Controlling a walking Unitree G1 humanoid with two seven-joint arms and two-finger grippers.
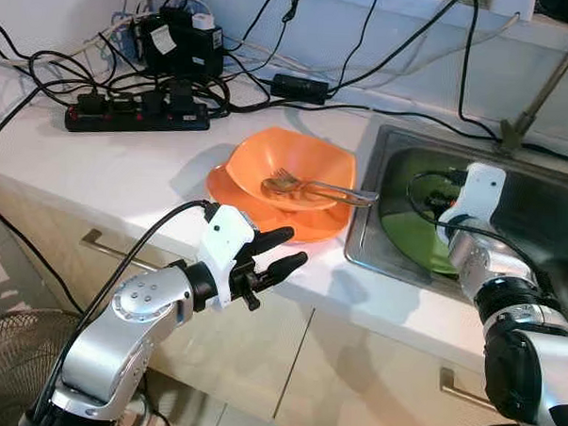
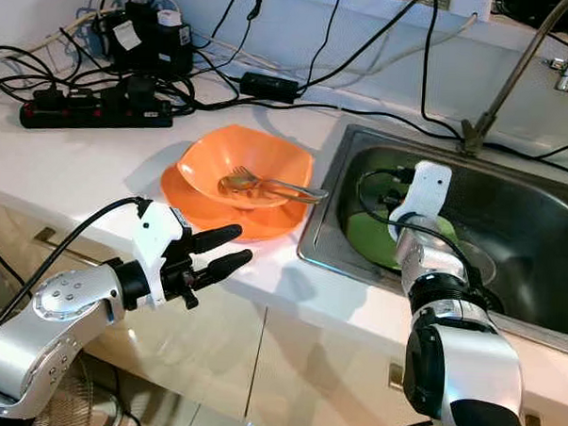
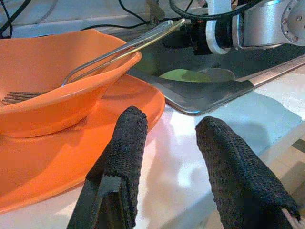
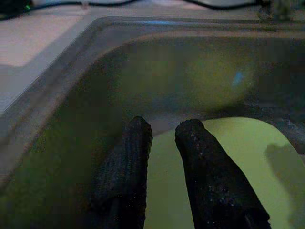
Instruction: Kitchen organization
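An orange bowl [image 1: 305, 162] sits on an orange plate [image 1: 312, 228] on the white counter. A metal fork [image 1: 313, 188] lies in the bowl, its handle pointing toward the sink [image 1: 358, 245]. Down in the sink lies a green plate [image 1: 410, 237]. My left gripper [image 1: 292, 246] is open at the counter's front edge, just short of the orange plate, with nothing between its fingers. My right arm [image 1: 471, 240] reaches into the sink. There my right gripper [image 4: 165, 126] hangs low over the green plate [image 4: 228, 157], its fingers a narrow gap apart and empty.
A black power strip [image 1: 137, 117] and tangled cables fill the back of the counter. The faucet [image 1: 544, 92] rises behind the sink. Cabinet drawers with a metal handle [image 1: 113, 248] run below the counter, and a fan [image 1: 4, 371] stands on the floor at the left.
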